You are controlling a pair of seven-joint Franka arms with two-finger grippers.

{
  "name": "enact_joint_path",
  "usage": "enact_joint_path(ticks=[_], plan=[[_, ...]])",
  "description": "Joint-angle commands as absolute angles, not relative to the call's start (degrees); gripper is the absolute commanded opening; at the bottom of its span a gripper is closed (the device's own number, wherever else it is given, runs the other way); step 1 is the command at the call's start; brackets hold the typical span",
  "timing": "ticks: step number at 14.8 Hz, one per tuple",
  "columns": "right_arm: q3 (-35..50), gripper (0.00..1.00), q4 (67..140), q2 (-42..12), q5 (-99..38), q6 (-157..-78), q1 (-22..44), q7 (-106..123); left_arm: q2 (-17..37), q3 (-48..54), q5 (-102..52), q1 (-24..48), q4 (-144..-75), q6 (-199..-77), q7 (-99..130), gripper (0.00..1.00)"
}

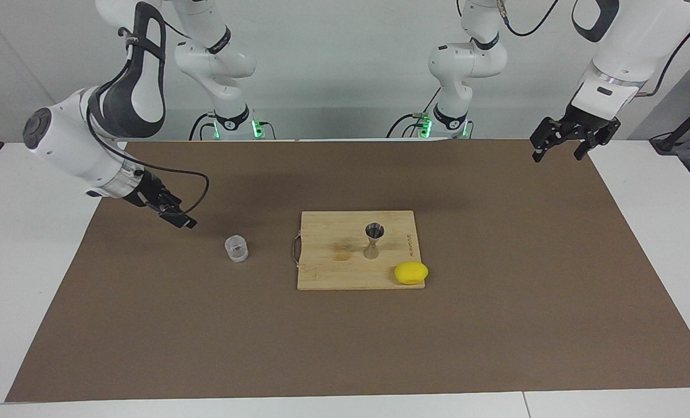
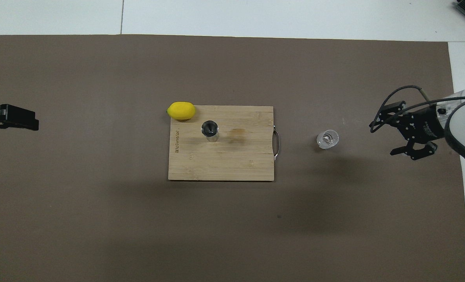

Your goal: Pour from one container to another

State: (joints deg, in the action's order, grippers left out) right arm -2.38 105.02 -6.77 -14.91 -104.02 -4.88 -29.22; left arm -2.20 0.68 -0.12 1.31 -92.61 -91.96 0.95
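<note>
- While both arms hang above the worktop (image 1: 496, 325) with nothing in their jaws, the left gripper (image 1: 564, 143) waits open over the brown mat (image 1: 147, 325) at the left arm's end.
- Toward the right arm's end, the right gripper (image 1: 173, 213) hovers with its jaws spread wide, close to the clear cup (image 1: 237, 248) but apart from it.
- That cup stands upright on the mat, beside the handle end of the wooden board (image 1: 327, 273).
- On the board, the steel jigger (image 1: 374, 240) stands upright near the middle, well apart from the cup.
- Farther from the robots, a lemon (image 1: 411, 273) lies at the board's corner, near the jigger and not touching it.
</note>
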Motion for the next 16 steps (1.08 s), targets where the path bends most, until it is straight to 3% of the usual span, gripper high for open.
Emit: enact_joint_path(ticks=[1, 7, 10, 16], plan=[[-1.93, 1.00, 104.77, -4.84, -10.57, -104.59, -4.84, -24.36, -2.46, 0.62, 1.23, 1.58, -92.02, -91.32, 1.76, 1.00], [-0.97, 1.00, 101.44, -1.41, -0.98, -103.19, -2.81, -16.72, -2.37, 0.62, 1.23, 1.49, -92.11, -91.49, 1.67, 1.00], [-0.79, 1.00, 96.44, -0.88, -0.18, -97.14, -2.64, -14.16, -2.37, 0.62, 1.23, 1.49, -92.11, -91.49, 1.67, 1.00], [-6.85, 1.00, 87.19, 0.51, 2.99, -83.43, 3.95, -6.52, -2.37, 0.62, 1.23, 1.58, -92.02, -91.32, 1.67, 1.00]])
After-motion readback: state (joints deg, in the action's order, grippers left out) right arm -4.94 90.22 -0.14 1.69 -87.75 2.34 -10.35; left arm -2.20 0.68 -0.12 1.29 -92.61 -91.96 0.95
